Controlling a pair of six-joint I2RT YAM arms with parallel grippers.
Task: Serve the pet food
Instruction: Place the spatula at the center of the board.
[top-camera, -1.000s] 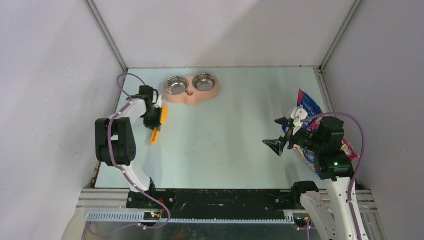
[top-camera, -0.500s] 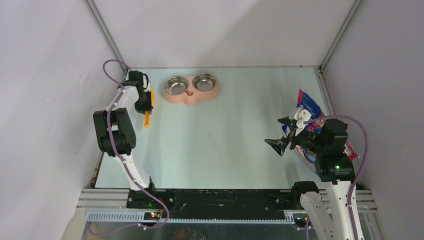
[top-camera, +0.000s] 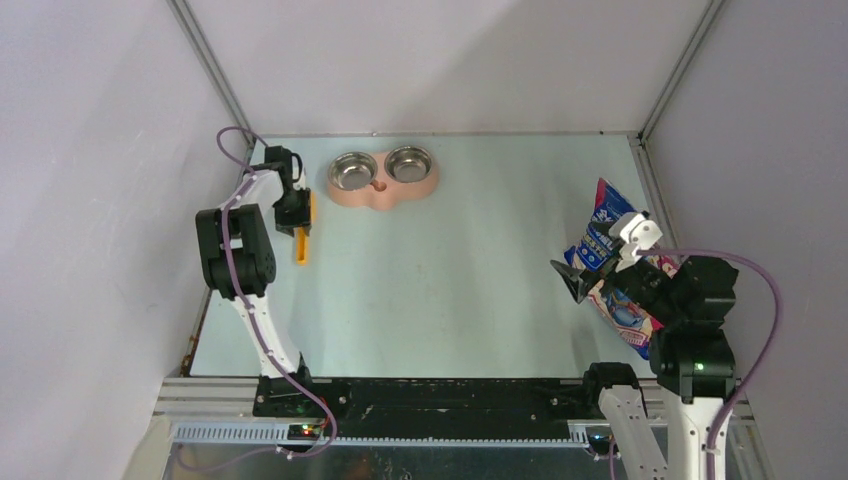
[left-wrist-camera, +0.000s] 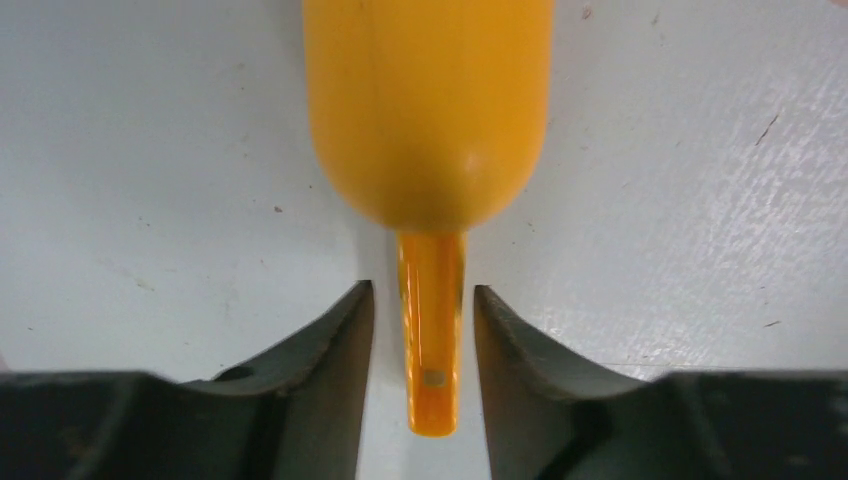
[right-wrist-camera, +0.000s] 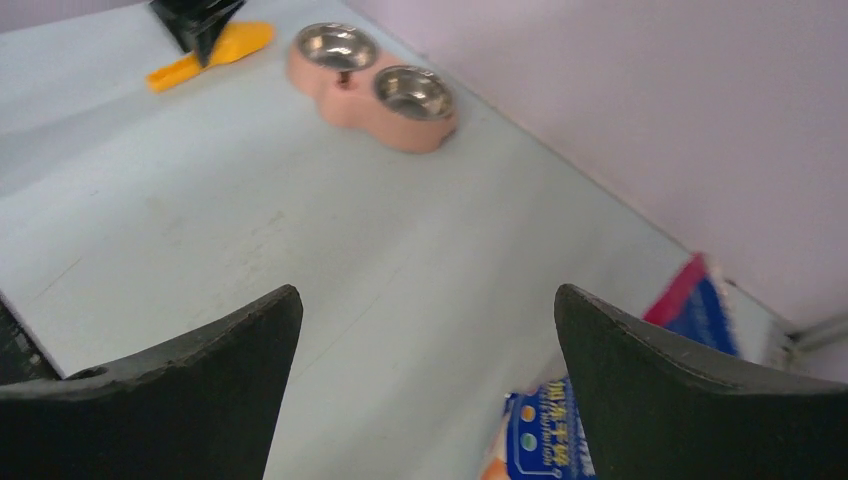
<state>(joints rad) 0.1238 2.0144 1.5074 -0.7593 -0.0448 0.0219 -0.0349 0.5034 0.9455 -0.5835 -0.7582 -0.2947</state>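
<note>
From above, the cat food bag (top-camera: 610, 225) sits by the right wall (top-camera: 745, 150), far from the twin-bowl feeder (top-camera: 383, 182). Left wrist: the left gripper (left-wrist-camera: 418, 300) stands parted around the handle of the yellow scoop (left-wrist-camera: 430, 110), not touching. Right wrist: the right gripper (right-wrist-camera: 427, 295) gapes empty; a clumsy pinch could tip the bag over.

A broad bare stretch of desk (top-camera: 450, 290) is lying open down the middle. The pink feeder (top-camera: 383, 190) is standing at the far edge, the yellow scoop (top-camera: 300, 248) is lying near the left wall (top-camera: 120, 200), and the cat food bag (top-camera: 605, 220) is crowding the right edge beside the right tool (right-wrist-camera: 425, 300).
</note>
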